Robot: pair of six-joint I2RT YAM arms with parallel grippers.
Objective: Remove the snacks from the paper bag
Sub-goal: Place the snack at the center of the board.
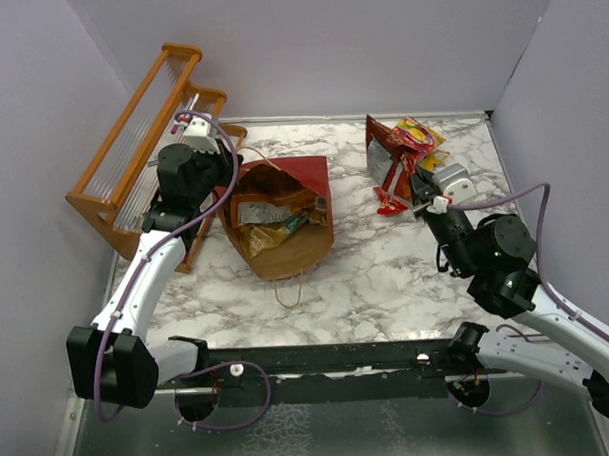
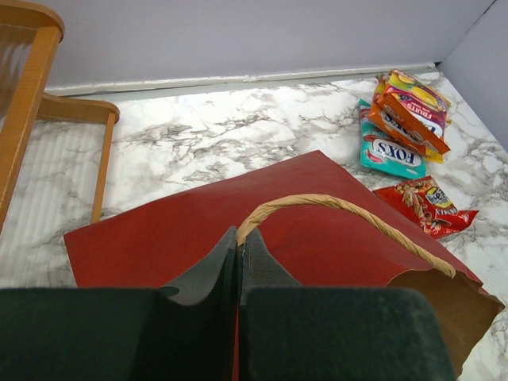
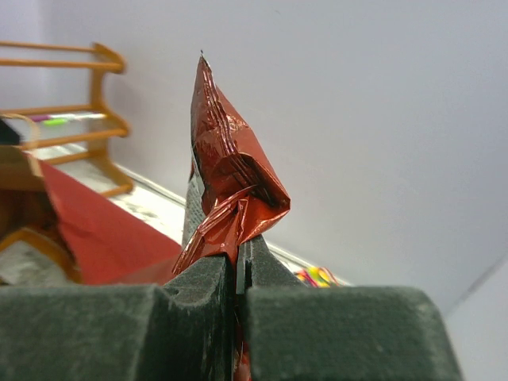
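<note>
**Two pairs of jaws, both pinching**

The right jaws squeeze a red chip bag (image 3: 230, 159), close to a heap of other packets (image 2: 401, 119) on the far right of the table (image 1: 386, 275). The left jaws pinch the paper bag (image 2: 175, 230) by its handle (image 2: 349, 208); it lies mid-table with more packets (image 1: 274, 214) inside.

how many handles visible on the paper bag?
2. Upper handle arcs out from the shut left end effector; lower handle lies on the table by the paper bag's near rim. None hidden.
</note>
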